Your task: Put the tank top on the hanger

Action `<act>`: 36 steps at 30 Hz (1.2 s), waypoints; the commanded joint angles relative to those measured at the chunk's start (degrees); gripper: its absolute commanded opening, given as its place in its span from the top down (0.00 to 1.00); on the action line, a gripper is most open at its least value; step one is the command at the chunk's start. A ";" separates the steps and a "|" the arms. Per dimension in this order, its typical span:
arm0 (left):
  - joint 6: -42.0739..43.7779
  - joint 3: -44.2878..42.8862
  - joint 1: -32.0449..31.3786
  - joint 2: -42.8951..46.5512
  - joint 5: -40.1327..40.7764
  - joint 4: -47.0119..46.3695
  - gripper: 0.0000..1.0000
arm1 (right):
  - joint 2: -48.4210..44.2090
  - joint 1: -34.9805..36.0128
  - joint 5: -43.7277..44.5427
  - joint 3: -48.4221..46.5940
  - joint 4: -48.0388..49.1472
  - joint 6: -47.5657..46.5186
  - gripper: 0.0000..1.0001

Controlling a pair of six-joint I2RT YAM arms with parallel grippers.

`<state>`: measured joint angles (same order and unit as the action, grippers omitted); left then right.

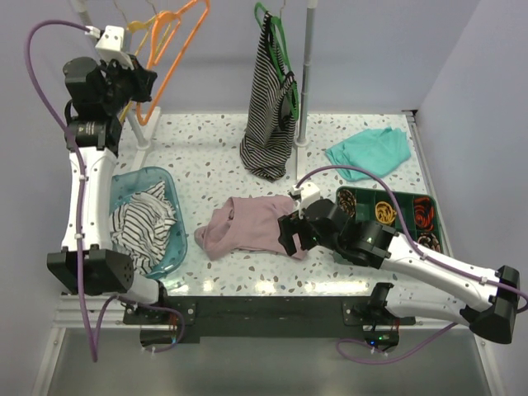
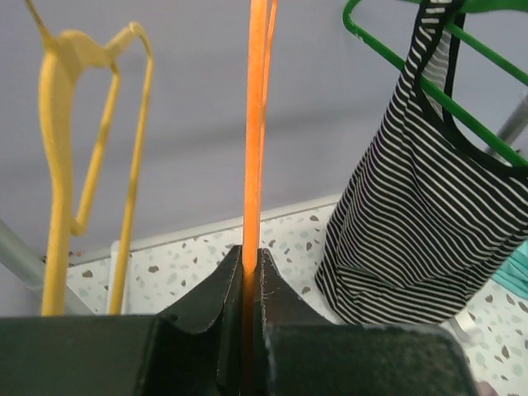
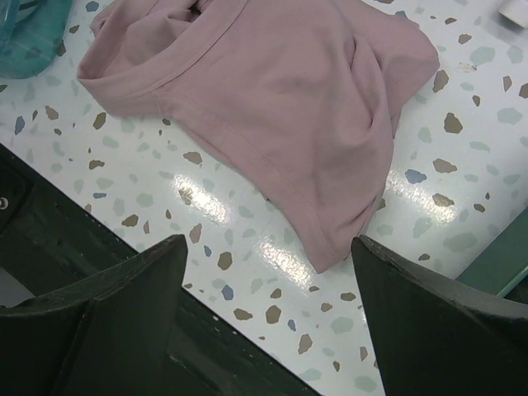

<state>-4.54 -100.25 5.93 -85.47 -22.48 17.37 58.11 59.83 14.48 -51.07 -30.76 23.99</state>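
Note:
The pink tank top (image 1: pixel 247 224) lies crumpled on the speckled table near the front middle; it also fills the upper part of the right wrist view (image 3: pixel 272 91). My right gripper (image 1: pixel 290 235) is open just above its right corner, jaws spread wide, holding nothing (image 3: pixel 268 247). The orange hanger (image 1: pixel 169 49) hangs at the rail at the back left. My left gripper (image 1: pixel 142 82) is raised there and shut on the hanger's thin orange bar (image 2: pixel 254 165), which runs up between the jaws (image 2: pixel 247 264).
A yellow hanger (image 2: pixel 70 165) hangs left of the orange one. A striped top on a green hanger (image 1: pixel 272 99) hangs at the back middle. A teal basket (image 1: pixel 169 194) with striped cloth stands at left, a teal cloth (image 1: pixel 369 151) and a green tray (image 1: pixel 394 210) at right.

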 commanded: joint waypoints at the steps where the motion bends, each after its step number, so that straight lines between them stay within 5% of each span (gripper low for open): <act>1: -3.20 7.68 -1.01 5.57 -1.43 -5.76 1.00 | -0.80 -0.16 2.83 -1.05 0.18 0.36 0.15; 17: -12.42 40.80 -7.95 30.88 -2.22 -5.41 1.00 | -4.05 -0.16 6.71 9.12 0.70 6.06 0.22; 23: -15.41 50.39 -14.54 39.67 0.15 -1.20 1.00 | -5.02 -0.16 2.75 17.30 5.62 8.88 0.41; 26: -16.03 53.47 -16.30 42.40 0.77 1.26 1.00 | -3.71 0.11 0.73 19.25 8.26 9.32 0.56; 36: -13.22 50.50 -17.62 45.57 -0.63 9.87 1.00 | 5.43 0.72 3.53 19.08 14.06 8.97 0.47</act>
<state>-18.90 -46.35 -11.40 -40.62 -22.31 25.10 61.82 60.36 15.70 -31.35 -21.58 32.27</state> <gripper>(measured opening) 0.090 0.509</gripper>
